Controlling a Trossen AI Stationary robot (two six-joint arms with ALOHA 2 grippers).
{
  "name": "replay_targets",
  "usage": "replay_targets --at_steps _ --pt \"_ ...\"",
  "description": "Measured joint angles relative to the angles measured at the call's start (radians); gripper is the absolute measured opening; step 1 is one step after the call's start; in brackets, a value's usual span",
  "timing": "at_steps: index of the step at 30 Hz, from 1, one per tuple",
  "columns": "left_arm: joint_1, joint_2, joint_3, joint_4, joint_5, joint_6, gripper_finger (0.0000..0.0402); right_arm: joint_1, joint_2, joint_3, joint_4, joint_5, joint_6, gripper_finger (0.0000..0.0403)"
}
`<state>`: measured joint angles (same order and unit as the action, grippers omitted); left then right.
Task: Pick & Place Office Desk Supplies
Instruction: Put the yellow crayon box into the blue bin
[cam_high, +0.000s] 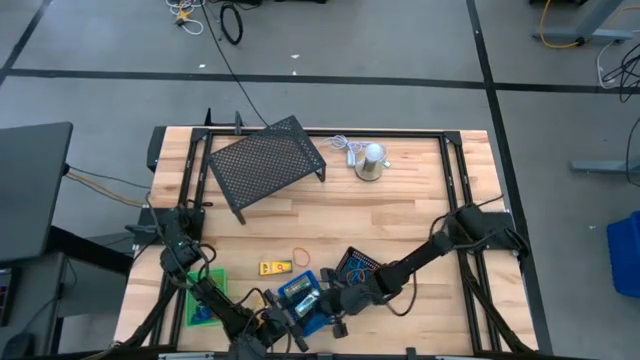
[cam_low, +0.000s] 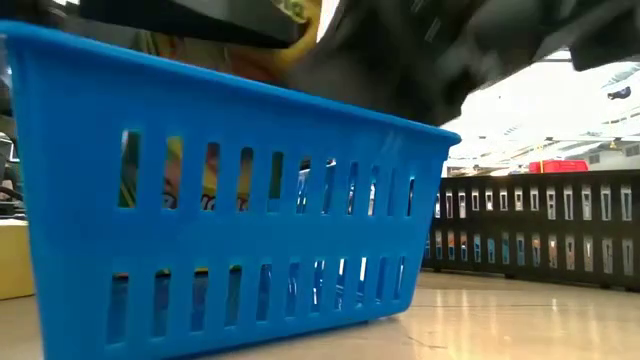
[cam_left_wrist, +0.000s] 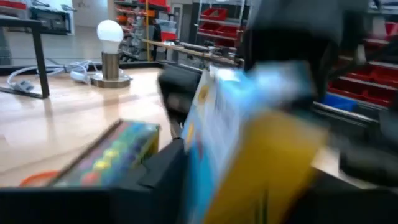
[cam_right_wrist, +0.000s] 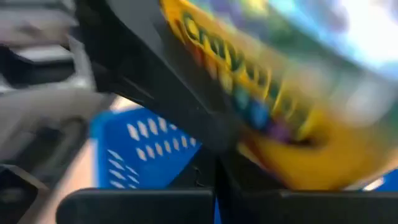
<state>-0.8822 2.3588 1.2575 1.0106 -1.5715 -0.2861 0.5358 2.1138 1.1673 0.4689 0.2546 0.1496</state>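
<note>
A yellow-and-blue crayon box (cam_high: 297, 290) (cam_left_wrist: 261, 149) (cam_right_wrist: 267, 93) hangs tilted right in front of my left gripper (cam_high: 290, 318), over the blue tray (cam_high: 314, 322) (cam_low: 240, 200) near the table's front edge. Yellow shows through the tray's slots in the low view. My right gripper (cam_high: 328, 300) (cam_right_wrist: 214, 199) is shut and comes in from the right, close beside the box and above the tray. A second crayon box (cam_high: 275, 268) (cam_left_wrist: 115, 155) lies flat on the table, with an orange loop (cam_high: 300, 257) (cam_left_wrist: 34, 179) beside it. My right gripper stands with its shut fingers close under the crayon box's printed face (cam_right_wrist: 249, 106), above the blue tray. A dark bar crosses in front of them, and I cannot tell whether they touch the box.
A green tray (cam_high: 205, 300) sits under my left arm at the front left. A small black mesh tray (cam_high: 355, 265) lies under my right arm. The large mesh rack (cam_high: 265, 160) and the silver dome with a white bulb (cam_high: 372, 162) (cam_left_wrist: 110, 50) stand at the back.
</note>
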Motion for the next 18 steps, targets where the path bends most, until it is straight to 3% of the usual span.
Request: replay_targets --at_steps 6,14,18 --pt "0.0 -0.001 0.0 -0.054 0.004 -0.096 0.0237 -0.003 0.047 0.094 -0.121 0.009 0.017 0.0" --pt "-0.012 -0.001 0.0 -0.009 -0.007 -0.078 0.0222 -0.011 0.048 0.122 -0.156 0.013 0.036 0.0" --pt "-0.029 -0.001 0.0 0.128 -0.01 0.05 0.0217 -0.015 0.048 0.122 -0.157 0.015 0.046 0.0"
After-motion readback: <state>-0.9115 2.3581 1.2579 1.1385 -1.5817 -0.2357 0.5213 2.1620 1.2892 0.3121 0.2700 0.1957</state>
